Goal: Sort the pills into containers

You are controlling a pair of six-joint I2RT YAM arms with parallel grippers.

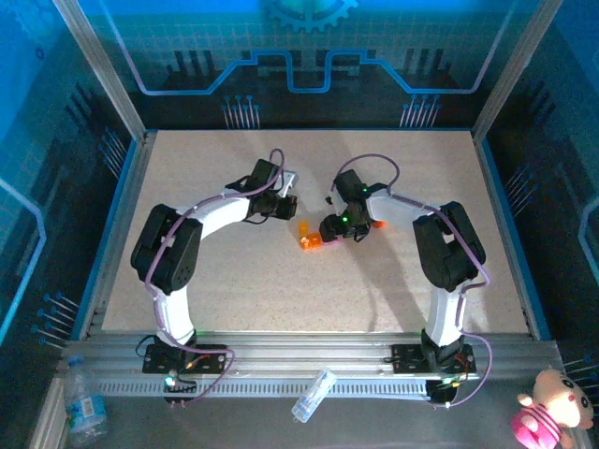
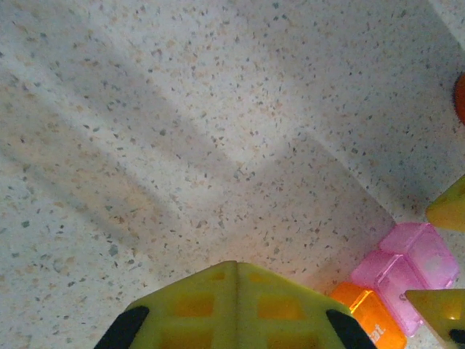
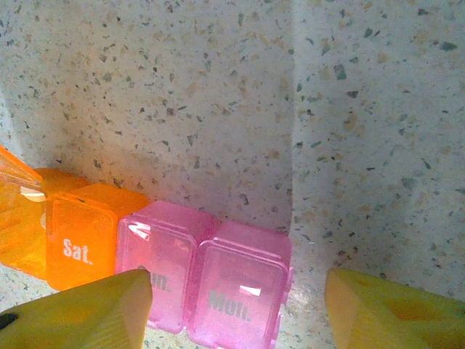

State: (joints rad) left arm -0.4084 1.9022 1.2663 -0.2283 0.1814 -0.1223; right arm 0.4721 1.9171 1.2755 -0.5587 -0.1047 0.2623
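My right gripper (image 3: 236,298) hangs spread over the pink end of the pill box (image 3: 167,265), mid-table at 5 o'clock from my shut, empty left gripper (image 2: 236,305); I judge I'm lining up on it, and next comes a gentle, square closing.
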